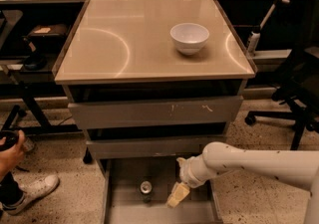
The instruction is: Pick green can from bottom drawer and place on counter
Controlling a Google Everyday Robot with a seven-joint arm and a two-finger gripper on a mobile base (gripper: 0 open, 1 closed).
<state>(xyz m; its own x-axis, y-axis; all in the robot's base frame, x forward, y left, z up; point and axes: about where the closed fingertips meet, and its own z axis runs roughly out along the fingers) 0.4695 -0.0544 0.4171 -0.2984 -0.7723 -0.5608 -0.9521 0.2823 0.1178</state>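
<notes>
The green can point(145, 188) stands upright on the grey floor of the open bottom drawer point(124, 208), its silver top facing up. My gripper point(177, 195) hangs over the drawer just right of the can, a small gap between them, on a white arm that comes in from the right. The beige counter point(124, 44) tops the drawer unit above.
A white bowl point(189, 38) sits on the counter's right half. Two wider grey drawers point(154, 113) stick out above the bottom one. A person's hand point(10, 151) and white shoe point(30, 193) are at the left. An office chair point(294, 98) stands at the right.
</notes>
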